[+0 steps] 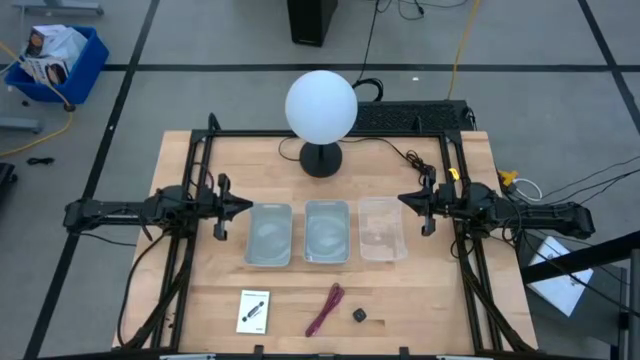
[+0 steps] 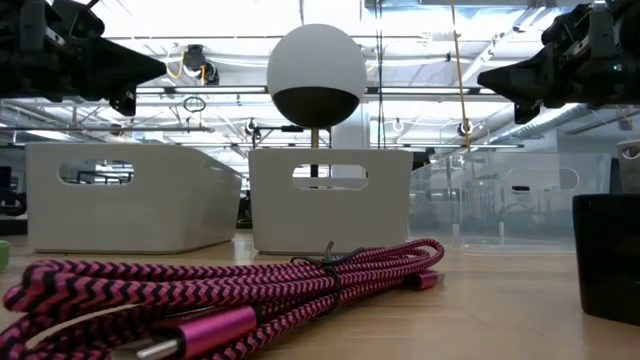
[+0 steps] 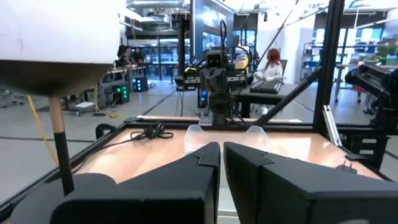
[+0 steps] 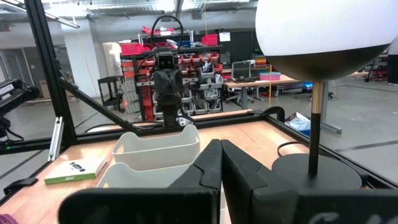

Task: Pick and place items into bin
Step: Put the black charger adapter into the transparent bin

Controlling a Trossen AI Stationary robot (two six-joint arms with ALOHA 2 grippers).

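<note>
Three items lie along the table's near edge: a white card (image 1: 254,311) with a black pen-like mark, a pink-and-black cord bundle (image 1: 324,309) filling the low view's foreground (image 2: 230,290), and a tiny black cube (image 1: 360,315), seen at the low view's right edge (image 2: 607,255). Three bins stand in a row at mid-table: two grey-white ones (image 1: 269,234) (image 1: 327,231) and a clear one (image 1: 383,229). My left gripper (image 1: 245,206) hovers left of the bins, shut and empty (image 3: 221,155). My right gripper (image 1: 405,200) hovers right of them, shut and empty (image 4: 219,152).
A lamp with a white globe (image 1: 321,107) on a black round base (image 1: 321,159) stands behind the bins. Black frame rails (image 1: 190,180) (image 1: 455,170) run along both table sides. Bare wood lies between the bins and the items.
</note>
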